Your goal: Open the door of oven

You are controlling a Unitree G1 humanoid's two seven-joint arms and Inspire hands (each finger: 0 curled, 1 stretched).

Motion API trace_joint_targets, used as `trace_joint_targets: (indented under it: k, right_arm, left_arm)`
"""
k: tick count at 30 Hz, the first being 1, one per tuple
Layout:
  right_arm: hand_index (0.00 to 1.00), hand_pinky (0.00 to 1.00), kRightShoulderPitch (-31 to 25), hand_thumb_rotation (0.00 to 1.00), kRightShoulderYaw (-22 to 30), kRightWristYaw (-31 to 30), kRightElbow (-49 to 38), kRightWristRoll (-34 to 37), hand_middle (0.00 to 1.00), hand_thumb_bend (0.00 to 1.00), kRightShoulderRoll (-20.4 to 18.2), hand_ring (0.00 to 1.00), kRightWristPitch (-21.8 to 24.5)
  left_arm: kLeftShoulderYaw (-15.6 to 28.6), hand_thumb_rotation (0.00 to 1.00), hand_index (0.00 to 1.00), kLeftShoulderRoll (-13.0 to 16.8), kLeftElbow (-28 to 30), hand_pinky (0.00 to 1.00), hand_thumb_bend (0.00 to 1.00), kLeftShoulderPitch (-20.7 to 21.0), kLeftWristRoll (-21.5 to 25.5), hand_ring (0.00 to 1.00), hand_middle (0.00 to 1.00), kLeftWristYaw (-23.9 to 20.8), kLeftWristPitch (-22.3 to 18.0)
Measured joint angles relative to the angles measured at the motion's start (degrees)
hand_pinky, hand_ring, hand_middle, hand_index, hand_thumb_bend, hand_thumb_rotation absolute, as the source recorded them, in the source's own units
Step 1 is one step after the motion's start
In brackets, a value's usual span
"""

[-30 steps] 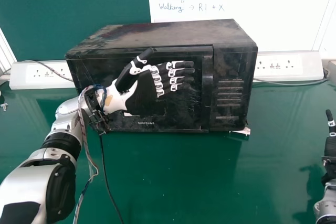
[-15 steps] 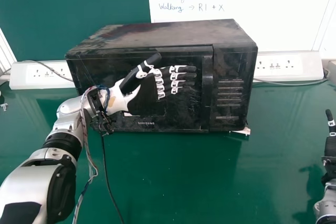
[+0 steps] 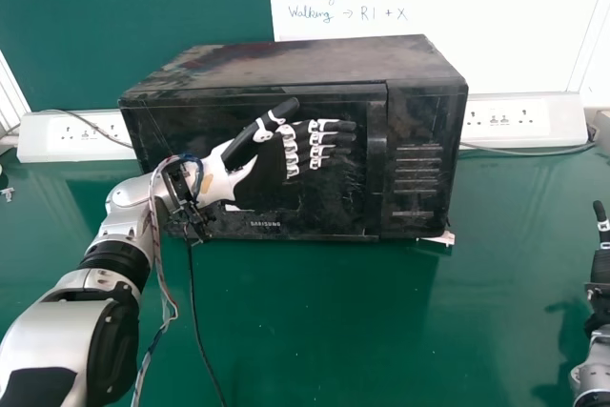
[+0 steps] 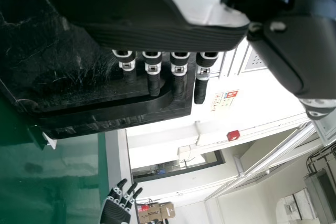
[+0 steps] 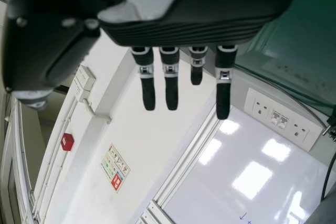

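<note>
Our left hand (image 3: pixel 250 140) released, fingers straight before the closed door (image 3: pixel 324 199) of the black oven (image 3: pixel 305 62), our right hand (image 3: pixel 599 274) loosely open at the head view's right, glossy green table (image 3: pixel 315 331) beneath, socket panels (image 3: pixel 519 119) either side, handwritten whiteboard (image 3: pixel 448 7) behind.

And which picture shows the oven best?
The head view, because the oven shows from side to side, its top and front together, though the left hand hides some of the door. The left wrist view shows part of its front, close up.
</note>
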State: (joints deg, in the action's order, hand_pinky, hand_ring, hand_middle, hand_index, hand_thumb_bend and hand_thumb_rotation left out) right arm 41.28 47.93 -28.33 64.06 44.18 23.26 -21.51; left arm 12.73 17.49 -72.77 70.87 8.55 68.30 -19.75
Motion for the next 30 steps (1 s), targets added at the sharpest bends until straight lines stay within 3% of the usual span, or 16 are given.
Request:
trace_joint_targets:
  k: [6, 12, 19, 26, 30]
  right_arm:
    - [0.92, 0.92, 0.0, 0.92, 0.01, -0.05, -0.01, 0.03, 0.98, 1.0, 0.0, 0.99, 0.05]
    - [0.92, 0.92, 0.01, 0.92, 0.04, -0.06, 0.06, 0.05, 0.98, 1.0, 0.0, 0.99, 0.07]
    - [0.92, 0.9, 0.01, 0.93, 0.12, -0.26, 0.06, 0.15, 0.97, 1.0, 0.0, 0.98, 0.25]
    - [0.92, 0.91, 0.03, 0.93, 0.15, -0.25, 0.07, 0.15, 0.97, 1.0, 0.0, 0.98, 0.25]
    - [0.92, 0.91, 0.07, 0.92, 0.11, -0.05, 0.07, 0.12, 0.98, 1.0, 0.0, 0.99, 0.24]
  left_arm:
    - [-0.19, 0.91, 0.84, -1.17, 0.08, 0.72, 0.92, 0.0, -0.61, 0.8, 0.85, -1.29, -0.02]
    - [-0.24, 0.92, 0.84, -1.56, 0.09, 0.64, 0.91, 0.0, -0.7, 0.78, 0.84, -1.81, -0.01]
    - [-0.25, 0.94, 0.86, -2.45, 0.15, 0.64, 0.91, 0.0, -0.71, 0.79, 0.86, -2.34, 0.04]
    - [-0.47, 0.92, 0.85, -2.98, 0.51, 0.63, 0.91, 0.0, -0.78, 0.77, 0.85, -7.61, 1.22]
    - [-0.51, 0.91, 0.84, -3.52, 0.61, 0.59, 0.89, 0.0, -0.78, 0.75, 0.83, -11.72, 4.2]
